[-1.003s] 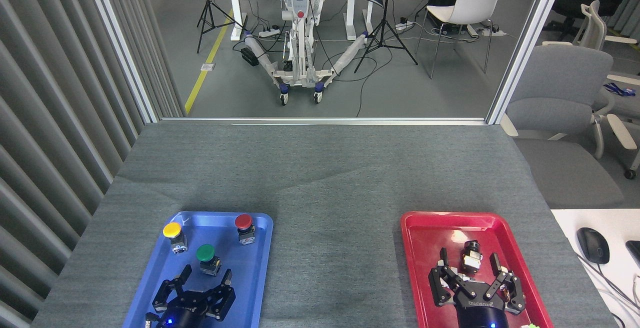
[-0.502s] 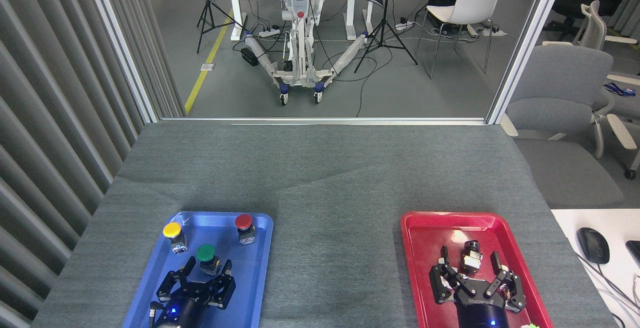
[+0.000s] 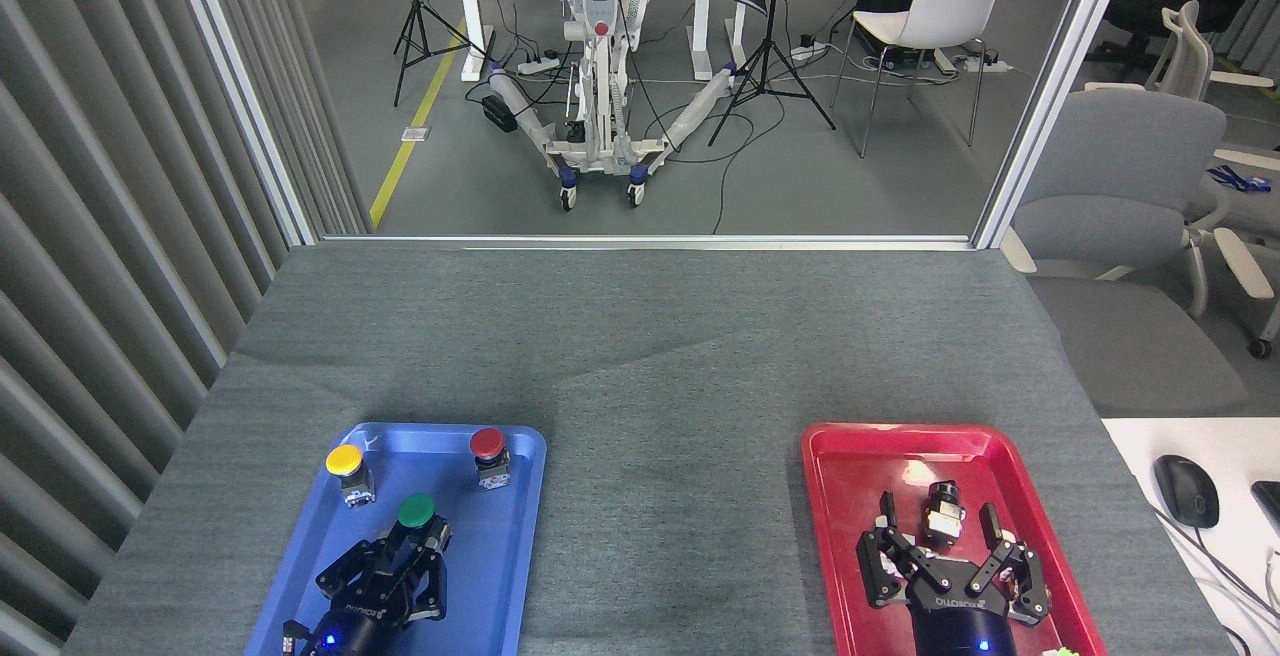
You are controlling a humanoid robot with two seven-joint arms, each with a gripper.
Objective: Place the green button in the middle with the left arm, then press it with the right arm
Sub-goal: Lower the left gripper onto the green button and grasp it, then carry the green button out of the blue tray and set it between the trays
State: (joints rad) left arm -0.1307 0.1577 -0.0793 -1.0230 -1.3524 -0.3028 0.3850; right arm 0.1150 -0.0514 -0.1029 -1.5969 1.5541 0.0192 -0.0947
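The left gripper has its fingers drawn in tight on the silver-black body of the green button, just under the domed cap. The button sits over the blue tray, near its centre; whether its base touches the tray floor or is lifted clear I cannot tell. The arm comes up from the bottom edge of the view, with a small blue light glowing on its wrist.

Two other buttons stand in the same tray, toward its far end: the yellow button by the far left corner and the red button by the far right corner. Both are upright and apart from the gripper.

The right gripper hovers over the red tray with its fingers spread wide, gripping nothing. A small dark block with a silver end lies between the fingertips.

The middle of the grey desk, the strip between the two trays, is plain felt. At the far right a white surface carries a black mouse. Beyond the desk's far edge there is a grey floor with a white chair, tripods and cables.
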